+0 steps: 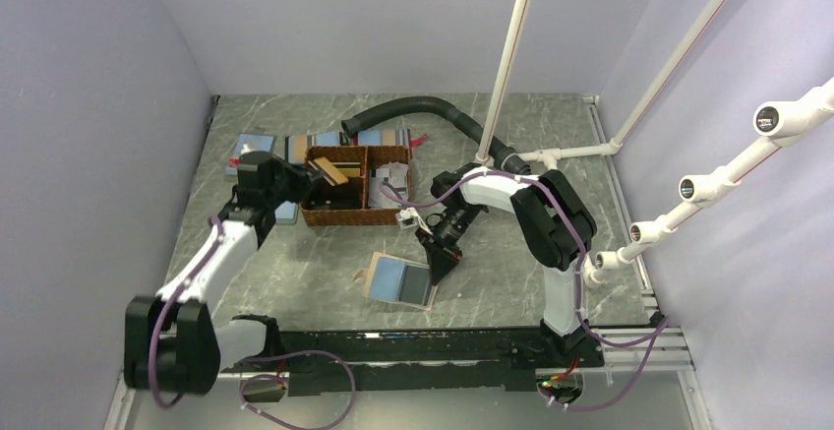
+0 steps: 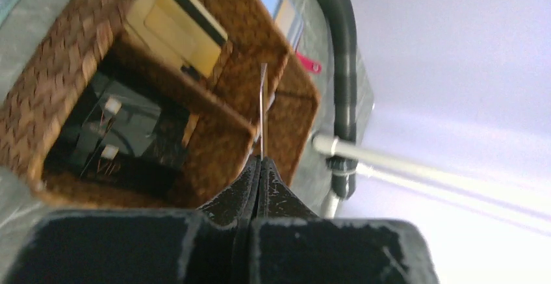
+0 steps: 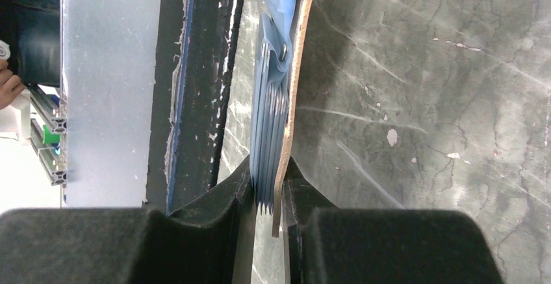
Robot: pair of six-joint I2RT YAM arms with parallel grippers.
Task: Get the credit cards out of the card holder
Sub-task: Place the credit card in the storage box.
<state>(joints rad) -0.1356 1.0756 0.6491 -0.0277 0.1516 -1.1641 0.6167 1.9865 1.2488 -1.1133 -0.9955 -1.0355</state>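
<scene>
Just in front of the basket (image 1: pixel 339 216), on its side toward the arm bases, the card holder (image 1: pixel 393 279) lies open on the worktop (image 1: pixel 295 273), blue and grey inner faces up. Its long axis runs left to right, roughly along the basket's front wall. The right gripper's (image 3: pixel 268 177) jaws clamp its right end, tan cover and blue leaves together. Over the basket, the left gripper's (image 2: pixel 260 167) jaws are closed on a thin card (image 2: pixel 263 108) seen edge-on. A black card (image 2: pixel 123 134) and a cream card (image 2: pixel 179 27) lie inside the basket, so the task looks well under way. Whether cards remain in the holder I cannot tell.
</scene>
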